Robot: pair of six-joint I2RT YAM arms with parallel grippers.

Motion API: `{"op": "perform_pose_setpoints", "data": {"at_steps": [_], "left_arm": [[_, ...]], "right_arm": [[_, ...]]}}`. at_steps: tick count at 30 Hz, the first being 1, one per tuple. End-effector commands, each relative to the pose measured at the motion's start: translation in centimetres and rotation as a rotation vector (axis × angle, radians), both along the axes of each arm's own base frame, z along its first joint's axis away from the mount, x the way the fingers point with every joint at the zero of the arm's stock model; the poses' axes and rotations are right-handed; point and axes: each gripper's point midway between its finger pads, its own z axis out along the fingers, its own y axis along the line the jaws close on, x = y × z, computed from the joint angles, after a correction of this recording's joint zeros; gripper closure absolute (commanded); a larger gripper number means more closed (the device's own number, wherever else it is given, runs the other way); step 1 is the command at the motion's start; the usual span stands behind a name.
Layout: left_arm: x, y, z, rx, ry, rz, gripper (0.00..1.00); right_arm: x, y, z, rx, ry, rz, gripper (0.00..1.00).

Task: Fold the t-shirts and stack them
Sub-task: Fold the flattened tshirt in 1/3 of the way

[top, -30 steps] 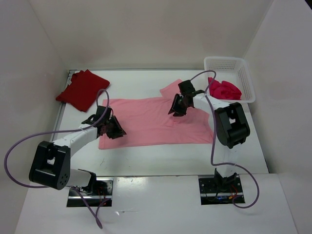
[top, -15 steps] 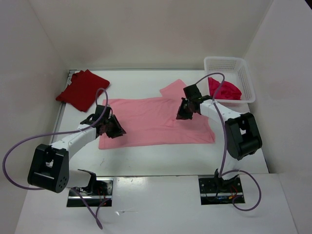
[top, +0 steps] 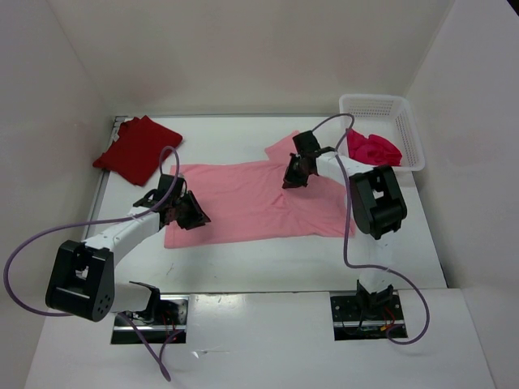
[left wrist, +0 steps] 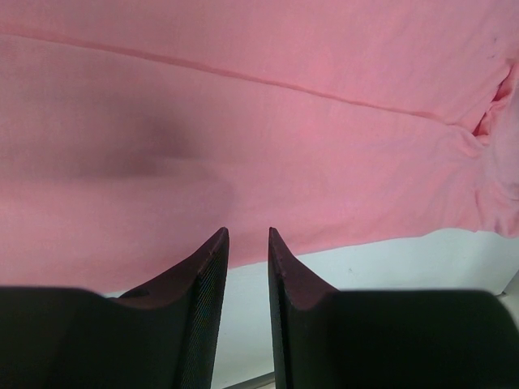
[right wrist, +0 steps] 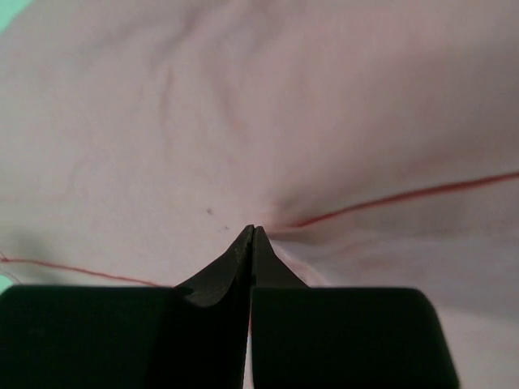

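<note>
The pink shirt (top: pixel 251 207) lies spread flat in the middle of the table (top: pixel 268 263), its long side running left to right, with one sleeve reaching toward the upper right of the top view. The red shirt (top: pixel 136 150) sits folded at the upper left corner, well apart from the pink one. The crimson shirt (top: pixel 373 148) is bunched in the basket (top: pixel 409 130) at the upper right.

The left gripper (top: pixel 190 212) is at the lower left edge of the pink shirt. In the left wrist view its fingers (left wrist: pixel 212 267) stand a little apart, with a narrow gap between the tips. Pink cloth and a strip of white table show through that gap, and nothing is pinched there. The shirt's hem runs just past the fingertips.

The right gripper (top: pixel 293 174) is at the upper right part of the pink shirt, near the sleeve. In the right wrist view its fingers (right wrist: pixel 235 267) are pressed together, tip against tip, and the pink cloth puckers into the tips, with creases and a red seam line running out from that spot. It is pinching the pink shirt.
</note>
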Motion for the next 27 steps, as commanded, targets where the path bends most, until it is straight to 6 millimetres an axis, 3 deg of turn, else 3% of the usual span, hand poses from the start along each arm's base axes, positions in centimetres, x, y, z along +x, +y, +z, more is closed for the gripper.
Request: {"op": "perform_pose_setpoints", "data": {"at_steps": [1,6,8,10,11,12,14,15,17,18,21,23,25,26,27], "left_arm": [[0.5,-0.3,0.9,-0.005,-0.042,-0.025,0.66],[0.4,-0.3,1.7,-0.010,-0.063,-0.025,0.66],[0.2,-0.2,1.4,-0.008,-0.054,-0.025,0.66],[0.1,-0.1,0.8,0.003,-0.039,-0.036,0.66],[0.3,-0.1,0.7,0.009,-0.038,-0.044,0.66],[0.3,-0.1,0.7,0.009,-0.037,-0.044,0.66],[0.7,-0.9,0.9,0.007,-0.043,-0.065,0.66],[1.2,-1.4,1.1,0.006,-0.048,-0.074,0.66],[1.4,-2.6,1.5,0.016,-0.061,-0.118,0.66],[2.2,-3.3,1.9,0.031,-0.078,-0.128,0.66],[1.8,-5.4,0.9,0.107,-0.059,-0.203,0.68],[1.3,-5.9,-0.7,0.132,-0.011,-0.226,0.68],[0.5,-6.1,-2.0,0.092,0.044,-0.221,0.68],[-0.7,-5.4,-3.7,0.099,0.101,-0.221,0.68],[-0.9,-4.9,-4.1,0.084,0.120,-0.195,0.68]], "right_arm": [[2.2,1.0,0.7,0.004,-0.058,0.017,1.00],[1.3,0.8,1.8,0.017,-0.061,0.023,0.96],[0.7,0.4,3.4,0.020,-0.091,0.018,0.91],[-0.9,-0.2,3.8,0.019,-0.089,0.018,0.80],[-1.3,-0.5,5.7,0.031,-0.125,0.004,0.77],[-2.9,-1.1,4.7,0.019,-0.095,0.004,0.76],[-4.5,-2.1,5.4,0.008,-0.104,-0.021,0.76],[-6.5,-3.1,3.6,-0.018,-0.056,-0.036,0.80],[-8.3,-4.2,2.8,-0.038,-0.036,-0.062,0.92],[-10.0,-5.0,1.1,-0.059,0.011,-0.085,0.96],[-11.3,-7.0,-0.7,-0.100,0.048,-0.137,1.00],[-10.6,-8.1,-0.7,-0.137,0.024,-0.184,1.00],[-11.4,-8.6,-2.1,-0.169,0.077,-0.197,1.00],[-11.3,-8.9,-2.3,-0.169,0.088,-0.217,1.00],[-11.6,-9.4,-2.7,-0.184,0.113,-0.236,1.00]]}}
